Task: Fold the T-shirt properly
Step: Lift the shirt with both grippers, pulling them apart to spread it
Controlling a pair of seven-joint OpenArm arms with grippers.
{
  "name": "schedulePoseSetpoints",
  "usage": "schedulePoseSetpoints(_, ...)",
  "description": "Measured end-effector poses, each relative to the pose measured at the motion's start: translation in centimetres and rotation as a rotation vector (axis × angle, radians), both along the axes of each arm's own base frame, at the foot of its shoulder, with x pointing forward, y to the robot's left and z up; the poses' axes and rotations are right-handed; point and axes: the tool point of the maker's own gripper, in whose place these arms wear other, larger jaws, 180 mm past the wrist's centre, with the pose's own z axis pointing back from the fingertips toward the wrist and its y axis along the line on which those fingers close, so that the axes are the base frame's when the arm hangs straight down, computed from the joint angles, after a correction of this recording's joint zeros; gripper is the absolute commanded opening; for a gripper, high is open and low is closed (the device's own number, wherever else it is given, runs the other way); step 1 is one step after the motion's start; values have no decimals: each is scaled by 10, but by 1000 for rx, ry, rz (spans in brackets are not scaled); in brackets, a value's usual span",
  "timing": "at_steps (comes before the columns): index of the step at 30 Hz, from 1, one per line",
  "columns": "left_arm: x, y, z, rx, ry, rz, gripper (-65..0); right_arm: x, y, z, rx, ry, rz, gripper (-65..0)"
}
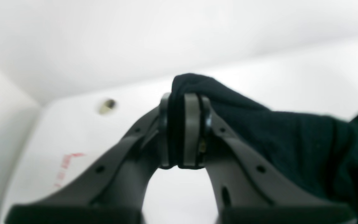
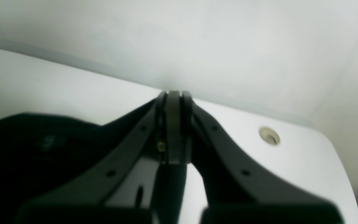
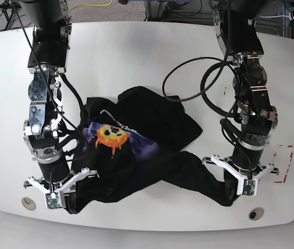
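White table (image 3: pixel 136 46), black T-shirt (image 3: pixel 147 150) crumpled — both tools seemingly pinching fabric

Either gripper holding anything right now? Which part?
Left gripper pinches a bunched edge of the black soft-fabric T-shirt; which part is unclear. Right gripper is shut at the shirt's near edge; a grip cannot be told.

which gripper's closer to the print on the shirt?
Right. In the base view the right gripper sits at the T-shirt edge just below the print. The left gripper is across the table, shut on a far corner.
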Motion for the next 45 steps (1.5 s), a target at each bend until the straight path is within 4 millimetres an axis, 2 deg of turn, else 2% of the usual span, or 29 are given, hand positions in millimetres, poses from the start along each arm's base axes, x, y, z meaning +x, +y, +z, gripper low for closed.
schedulePoseSetpoints(5, 10, 13, 35, -2, -52, 36, -607, 18, 5, 26, -5, -45, 11, -650)
schedulePoseSetpoints(14, 12, 27, 121, 30, -232, 72, -607, 43, 6, 77, -46, -123, 20, -650)
schedulePoseSetpoints(22, 8, 39, 179, 56, -345, 105, -607, 53, 3, 118, -60, -195, 13, -650)
schedulePoseSetpoints(36, -7, 57, 269, 57, -488, 165, -607, 53, 8, 198, -107, -340, 48, -650)
schedulePoseSetpoints(45, -31, 57, 340, 43, -632, 173, -606, 51, 1, 246, -113, -419, 30, -650)
